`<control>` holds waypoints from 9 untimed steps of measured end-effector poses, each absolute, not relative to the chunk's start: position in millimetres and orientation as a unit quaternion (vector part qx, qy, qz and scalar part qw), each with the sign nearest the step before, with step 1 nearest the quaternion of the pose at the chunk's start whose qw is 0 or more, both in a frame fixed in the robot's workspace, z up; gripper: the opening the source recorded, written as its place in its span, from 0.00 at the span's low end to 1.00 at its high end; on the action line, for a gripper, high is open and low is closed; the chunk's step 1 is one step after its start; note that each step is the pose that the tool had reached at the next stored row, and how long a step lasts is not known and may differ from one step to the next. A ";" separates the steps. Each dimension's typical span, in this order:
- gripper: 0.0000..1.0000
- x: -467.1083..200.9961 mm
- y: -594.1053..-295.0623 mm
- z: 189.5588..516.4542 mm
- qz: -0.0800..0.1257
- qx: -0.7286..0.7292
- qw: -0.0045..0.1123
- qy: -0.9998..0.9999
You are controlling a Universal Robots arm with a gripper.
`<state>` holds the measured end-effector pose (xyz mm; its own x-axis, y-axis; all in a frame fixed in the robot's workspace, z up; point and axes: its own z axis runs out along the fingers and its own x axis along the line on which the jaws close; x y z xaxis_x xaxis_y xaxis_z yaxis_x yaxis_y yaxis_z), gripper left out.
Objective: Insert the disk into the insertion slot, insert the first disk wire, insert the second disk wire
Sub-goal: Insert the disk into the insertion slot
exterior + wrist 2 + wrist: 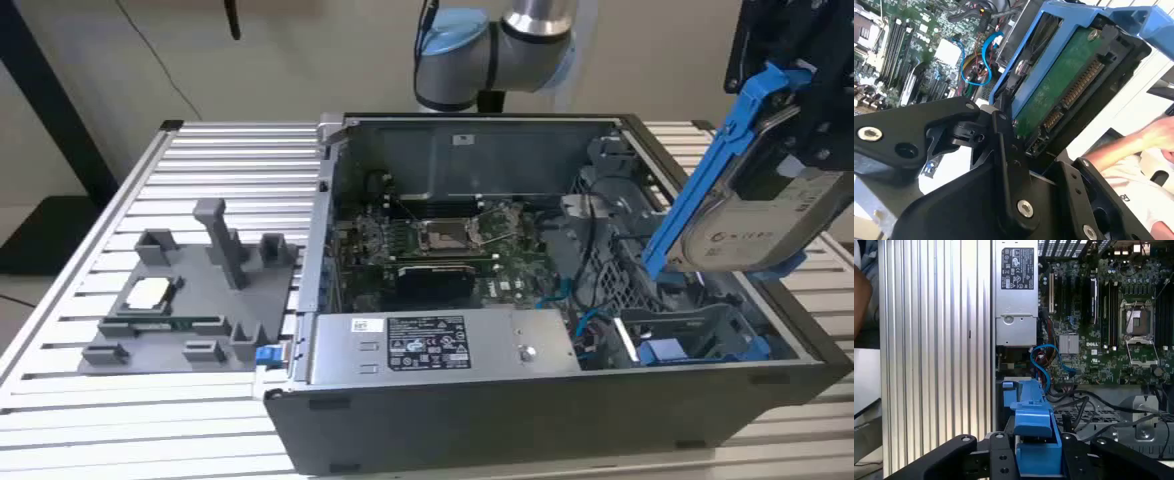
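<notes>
Exterior view: disk (747,215) hangs steeply tilted over the edge of the case (534,425) on the exterior view's right, apart from and above the insertion slot (687,325) at near right. Slot open on top, cables (583,310) just beside it. Disk's pale round-marked label faces outward; power-supply box (441,345) has a printed white label. First wrist view: tool (1034,442) clamped on the disk's blue frame.

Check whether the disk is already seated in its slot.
No, the disk hangs tilted above the open case, clear of the grey slot below.
</notes>
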<state>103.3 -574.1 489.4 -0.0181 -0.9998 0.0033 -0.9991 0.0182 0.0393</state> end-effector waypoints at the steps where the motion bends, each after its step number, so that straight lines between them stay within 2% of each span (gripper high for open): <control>1: 0.33 103.3 -574.1 489.4 -0.013 0.701 0.015 -0.713; 9: 0.33 103.2 -574.2 487.6 -0.013 0.701 0.015 -0.713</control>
<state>103.2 -574.2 487.6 -0.0181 -0.9998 0.0032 -0.9991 0.0182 0.0393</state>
